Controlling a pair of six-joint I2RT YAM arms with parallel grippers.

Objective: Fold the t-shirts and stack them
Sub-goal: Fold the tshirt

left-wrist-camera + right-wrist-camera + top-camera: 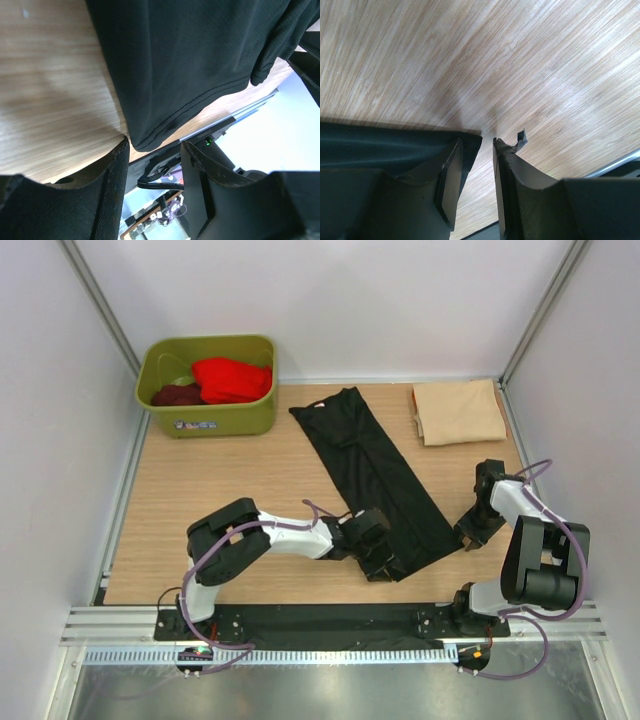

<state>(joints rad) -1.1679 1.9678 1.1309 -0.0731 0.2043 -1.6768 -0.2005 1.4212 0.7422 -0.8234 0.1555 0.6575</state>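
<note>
The black t-shirt (pixel 375 465), folded into 1 long strip, is lying diagonally mid-table, its near hem corner sitting right at the left gripper's (pixel 155 146) half-parted fingertips. To its right, the right gripper (pixel 487 141) is at the shirt's right hem corner, jaws narrowly apart, gripping nothing.

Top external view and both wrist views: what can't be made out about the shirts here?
- Top view: the left hand covers the near corner of the black t-shirt.
- Top view: the maroon t-shirt sits deep in the tub, partly under the red t-shirt; its shape is unreadable.
- Right wrist view: past the right hand only bare table and a corner of the black t-shirt show; the rest of the shirt is out of frame.
</note>
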